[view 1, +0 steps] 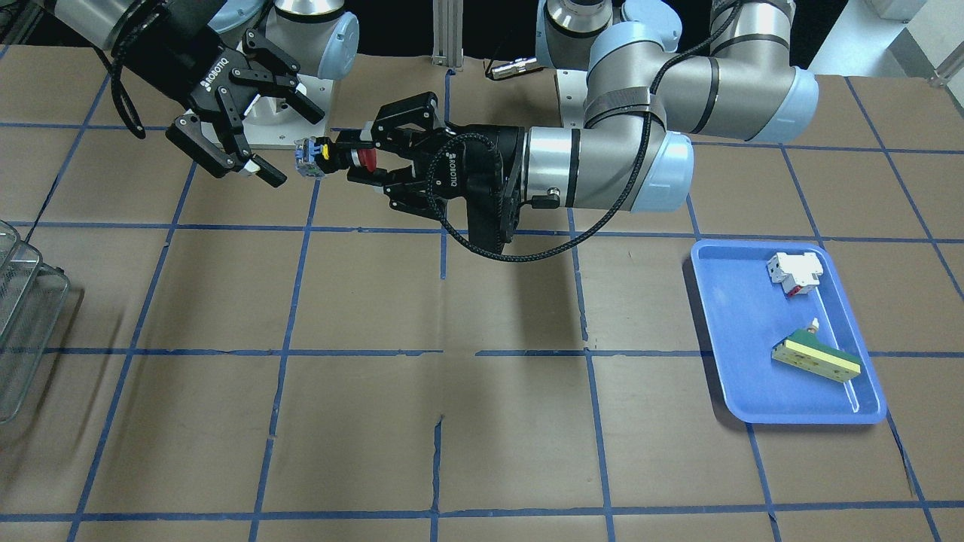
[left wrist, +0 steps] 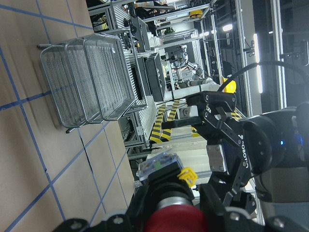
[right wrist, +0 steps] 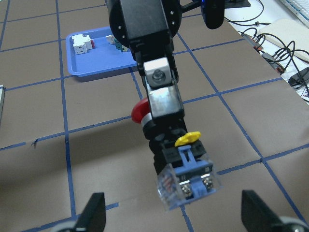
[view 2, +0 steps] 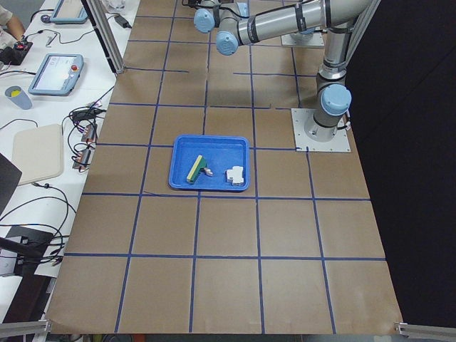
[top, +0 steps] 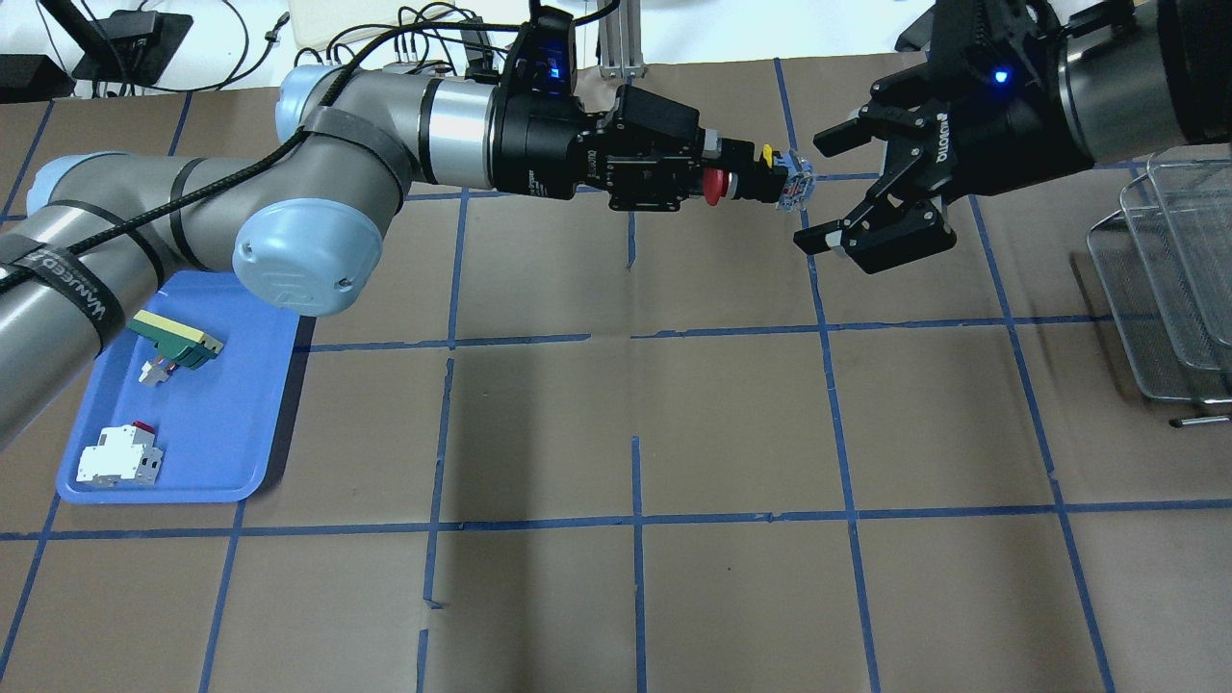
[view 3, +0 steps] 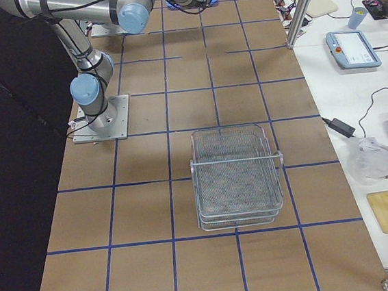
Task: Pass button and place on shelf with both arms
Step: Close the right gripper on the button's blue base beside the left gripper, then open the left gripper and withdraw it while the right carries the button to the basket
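My left gripper (view 1: 343,156) is shut on the button (view 1: 331,154) around its red cap end and holds it level above the table, blue-grey base pointing at my right gripper. The button also shows in the overhead view (top: 756,183). My right gripper (top: 813,192) is open, its fingertips on either side of the base, not yet touching. In the right wrist view the button (right wrist: 178,164) shows between my open fingertips (right wrist: 94,215), with wide gaps on both sides. The wire-mesh shelf (top: 1165,279) stands on the table on my right, also in the exterior right view (view 3: 237,176).
A blue tray (top: 241,423) on my left side holds a white block with a red part (top: 120,457) and a yellow-green flat block (top: 176,339). The tabletop is brown with a blue tape grid. The left arm's cable hangs below its wrist (view 1: 489,252).
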You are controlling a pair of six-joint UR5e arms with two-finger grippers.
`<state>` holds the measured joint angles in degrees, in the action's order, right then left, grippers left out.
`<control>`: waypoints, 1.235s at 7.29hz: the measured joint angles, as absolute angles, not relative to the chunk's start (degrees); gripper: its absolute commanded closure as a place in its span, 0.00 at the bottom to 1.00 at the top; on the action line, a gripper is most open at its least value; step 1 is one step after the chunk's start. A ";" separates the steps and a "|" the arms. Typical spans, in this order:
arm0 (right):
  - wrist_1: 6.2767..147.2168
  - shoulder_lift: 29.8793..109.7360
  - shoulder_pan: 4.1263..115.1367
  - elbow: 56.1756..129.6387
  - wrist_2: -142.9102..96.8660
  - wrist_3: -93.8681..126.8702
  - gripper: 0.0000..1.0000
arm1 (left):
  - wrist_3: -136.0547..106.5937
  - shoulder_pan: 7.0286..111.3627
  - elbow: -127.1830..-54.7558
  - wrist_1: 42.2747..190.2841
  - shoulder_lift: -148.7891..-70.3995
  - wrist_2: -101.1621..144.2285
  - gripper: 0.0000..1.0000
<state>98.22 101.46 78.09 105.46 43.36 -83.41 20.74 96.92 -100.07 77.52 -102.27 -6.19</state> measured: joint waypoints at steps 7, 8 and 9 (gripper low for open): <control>98.16 101.55 79.44 105.04 42.75 -82.51 0.88 | 20.66 97.03 -99.82 77.52 -101.88 -6.25 1.00; 98.12 101.63 79.48 105.01 42.94 -82.49 1.00 | 20.66 97.03 -99.74 77.52 -101.84 -6.24 1.00; 98.10 101.73 79.51 104.97 43.11 -82.51 1.00 | 20.65 97.03 -99.70 77.52 -101.75 -6.24 1.00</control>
